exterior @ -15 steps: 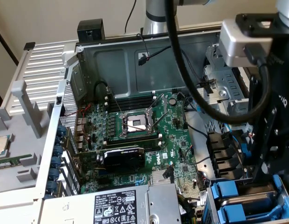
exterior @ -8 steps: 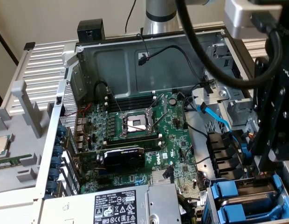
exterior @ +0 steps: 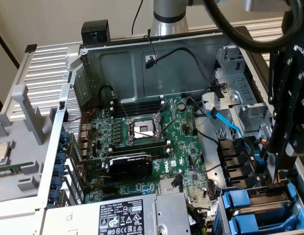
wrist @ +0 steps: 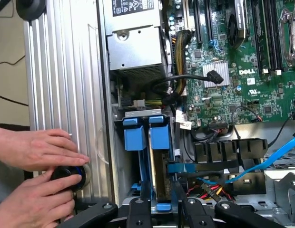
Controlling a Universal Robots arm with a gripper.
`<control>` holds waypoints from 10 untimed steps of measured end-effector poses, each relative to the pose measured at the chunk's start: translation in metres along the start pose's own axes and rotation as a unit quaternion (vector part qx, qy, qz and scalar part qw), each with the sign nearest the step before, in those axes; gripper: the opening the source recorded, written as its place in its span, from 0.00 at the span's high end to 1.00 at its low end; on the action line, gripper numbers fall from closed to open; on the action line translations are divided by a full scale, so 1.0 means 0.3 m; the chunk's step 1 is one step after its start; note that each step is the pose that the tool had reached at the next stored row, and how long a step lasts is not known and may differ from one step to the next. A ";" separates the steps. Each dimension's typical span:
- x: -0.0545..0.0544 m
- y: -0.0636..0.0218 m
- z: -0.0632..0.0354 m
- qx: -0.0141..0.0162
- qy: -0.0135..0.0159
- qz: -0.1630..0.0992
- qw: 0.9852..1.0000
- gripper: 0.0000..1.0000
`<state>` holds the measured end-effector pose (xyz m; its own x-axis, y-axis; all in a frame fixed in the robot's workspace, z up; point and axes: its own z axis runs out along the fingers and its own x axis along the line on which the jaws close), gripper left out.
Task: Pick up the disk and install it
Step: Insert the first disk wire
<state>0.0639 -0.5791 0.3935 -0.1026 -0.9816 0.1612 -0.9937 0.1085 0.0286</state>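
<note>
The arm is hanging over the drive bay at the corner of the open computer case (exterior: 142, 58), with the gripper (wrist: 159, 209) sitting right at the end of a blue-framed disk (wrist: 158, 156) that is standing on edge in its slot. In the wrist view the black fingers (wrist: 138, 213) are flanking the blue frame's end, and the jaws are looking closed in on it, though I cannot tell for certain that they are actually clamping it rather than just bracketing it. The disk is lying part-way down between the blue carrier tabs (exterior: 255, 198), just beside a second look-alike blue carrier (wrist: 134, 135) in the neighbouring slot.

A person's two hands (wrist: 38, 175) are resting on the ribbed metal tabletop beside the case, working a black knob (wrist: 66, 175) close to the gripper.

What is worrying me: the red, yellow and black power wires (wrist: 209, 190) and the light blue data cable (wrist: 271, 159) are trailing near the bay, so a slightly skewed push could snag them or jam the frame against the slot rail. The hands being so near also means any case wobble could knock the alignment off
</note>
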 end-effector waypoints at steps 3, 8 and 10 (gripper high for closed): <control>-0.009 0.015 -0.001 0.000 0.000 0.000 1.000 0.69; -0.025 0.040 -0.002 0.000 0.001 0.000 1.000 0.69; -0.026 0.043 -0.001 0.000 0.001 0.000 1.000 0.69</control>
<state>0.0519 -0.5699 0.3930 -0.1026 -0.9814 0.1624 -0.9937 0.1086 0.0285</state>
